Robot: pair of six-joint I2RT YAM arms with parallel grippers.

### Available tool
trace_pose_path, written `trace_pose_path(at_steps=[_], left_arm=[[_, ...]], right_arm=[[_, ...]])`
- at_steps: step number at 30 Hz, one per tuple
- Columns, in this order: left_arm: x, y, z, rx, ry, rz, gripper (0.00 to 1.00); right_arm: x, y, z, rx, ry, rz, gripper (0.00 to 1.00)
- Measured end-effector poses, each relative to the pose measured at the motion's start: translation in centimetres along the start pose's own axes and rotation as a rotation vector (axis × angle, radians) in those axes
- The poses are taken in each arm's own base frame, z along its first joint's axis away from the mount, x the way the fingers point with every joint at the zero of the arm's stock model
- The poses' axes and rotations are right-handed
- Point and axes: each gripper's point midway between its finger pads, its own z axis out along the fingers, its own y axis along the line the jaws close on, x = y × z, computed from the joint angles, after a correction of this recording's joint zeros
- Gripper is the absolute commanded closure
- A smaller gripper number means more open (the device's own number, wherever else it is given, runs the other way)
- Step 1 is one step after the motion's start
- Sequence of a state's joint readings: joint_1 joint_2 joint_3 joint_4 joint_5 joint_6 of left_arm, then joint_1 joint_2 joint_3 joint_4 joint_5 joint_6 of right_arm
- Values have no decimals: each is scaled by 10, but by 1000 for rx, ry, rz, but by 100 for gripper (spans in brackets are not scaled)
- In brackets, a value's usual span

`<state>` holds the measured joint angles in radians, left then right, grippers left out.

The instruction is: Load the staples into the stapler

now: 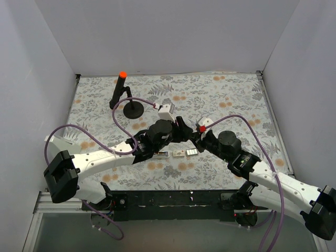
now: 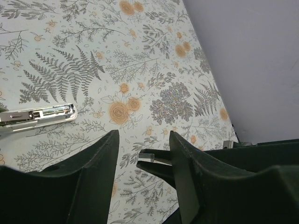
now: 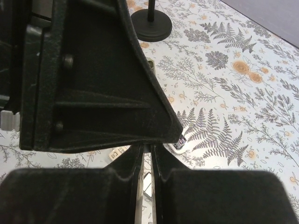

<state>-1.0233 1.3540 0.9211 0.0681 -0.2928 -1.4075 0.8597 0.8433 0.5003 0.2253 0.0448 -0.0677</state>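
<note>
Stapler: the stapler (image 2: 39,113) is a small bar lying flat on the tabletop (image 2: 154,56). It lies opened, with a bright silver metal channel showing along its length and a pale rim around it.
Stapler position: in the left wrist view it lies off to the left of the left tool's fingers, apart from them, and nothing touches it.
Staples: a thin pale-silver sliver, seemingly the staples (image 2: 145,156), shows at the tips of the right tool. It is too small to make out single staples.
Right tool: the right tool (image 3: 146,149) is closed to a narrow slit, with its fingers pinching that sliver. Its slim tips reach into the gap of the left tool.
Left tool: the left tool (image 2: 145,135) has its two dark fingers standing apart. The gap is moderate, and the right tool's tips and the sliver lie between them. I cannot tell whether the fingers touch the sliver.
Arms: in the top view both arms reach inward and meet tip to tip above the middle of the tabletop, towards its near side.
Small pieces: a short row of small pale pieces (image 1: 180,154) lies on the tabletop just under the two tools. From above they are small but can be told apart.
Tabletop: it carries a grey fern and orange flower print.
Stand: a black stand with an orange tip (image 1: 125,97) sits towards the far left, well apart from the tools.
</note>
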Motion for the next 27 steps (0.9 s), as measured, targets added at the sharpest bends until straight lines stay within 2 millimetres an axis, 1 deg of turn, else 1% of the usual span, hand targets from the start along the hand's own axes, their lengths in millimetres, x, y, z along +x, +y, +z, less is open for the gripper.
trace_pose_path(at_steps=[1, 2, 6, 13, 17, 19, 20, 22, 27], left_arm=[[0, -1, 0, 0, -7, 6, 59], [0, -2, -1, 0, -12, 11, 60], [-1, -6, -2, -1, -33, 31, 61], [-1, -6, -3, -19, -54, 50, 61], [-2, -5, -3, -31, -65, 57, 63], [-2, -4, -3, -38, -71, 59, 66], [-2, -4, -3, -41, -72, 61, 70], [-1, -3, -4, -46, -73, 63, 73], [1, 1, -3, -57, -72, 67, 74]], right_arm=[[1, 0, 0, 0, 1, 5, 94], [1, 0, 0, 0, 1, 9, 94], [0, 1, 0, 0, -1, 19, 94], [0, 2, 0, 0, -1, 34, 94], [0, 2, 0, 0, -2, 38, 94], [-1, 1, 0, 1, -5, 39, 94], [-1, 1, 0, 2, -8, 39, 94], [-2, 1, 0, 4, -11, 40, 94], [-1, 1, 1, 4, -7, 43, 94]])
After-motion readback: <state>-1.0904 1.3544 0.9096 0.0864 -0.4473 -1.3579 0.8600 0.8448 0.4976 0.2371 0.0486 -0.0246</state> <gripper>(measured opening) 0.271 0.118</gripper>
